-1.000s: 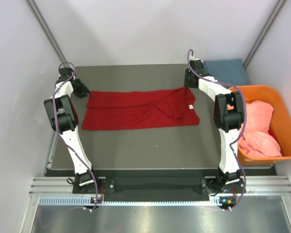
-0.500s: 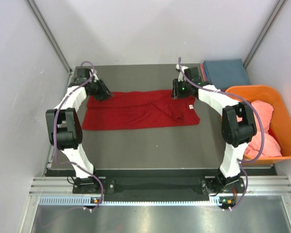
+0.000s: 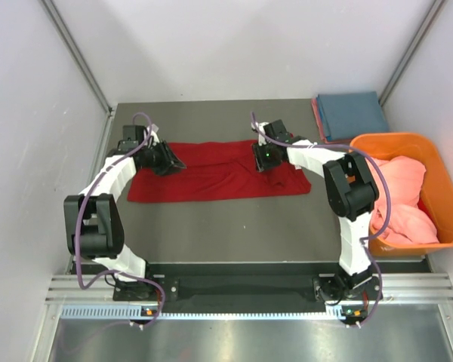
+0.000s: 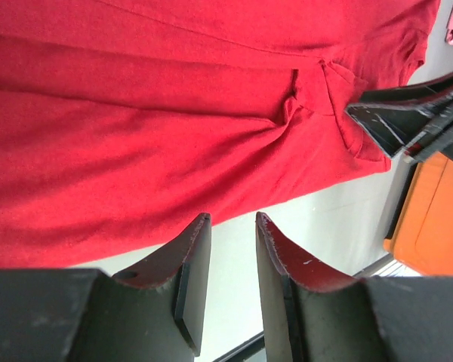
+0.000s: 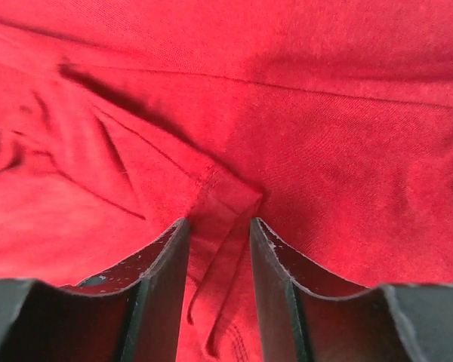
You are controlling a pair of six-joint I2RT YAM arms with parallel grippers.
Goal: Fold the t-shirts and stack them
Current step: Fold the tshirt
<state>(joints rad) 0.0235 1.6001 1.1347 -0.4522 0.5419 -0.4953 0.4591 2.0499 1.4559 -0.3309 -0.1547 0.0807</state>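
A deep red t-shirt lies spread lengthwise across the dark table. My left gripper hovers over its far left part. In the left wrist view that gripper is open with only bare table showing between the fingers, and the red t-shirt fills the upper part. My right gripper is over the shirt's bunched right part. It stands open just above a folded hem of the red cloth. A blue t-shirt lies folded at the far right corner. Salmon-pink t-shirts fill the tub.
An orange plastic tub stands off the table's right edge, also showing in the left wrist view as the orange tub. White walls and metal posts close in the table on three sides. The arms' bases sit on the rail at the near edge.
Both grippers have swung inward from the table's far corners and now sit over the red t-shirt, the right one low and the left one higher. The right jaws have widened a little. The shirt has hardly shifted.
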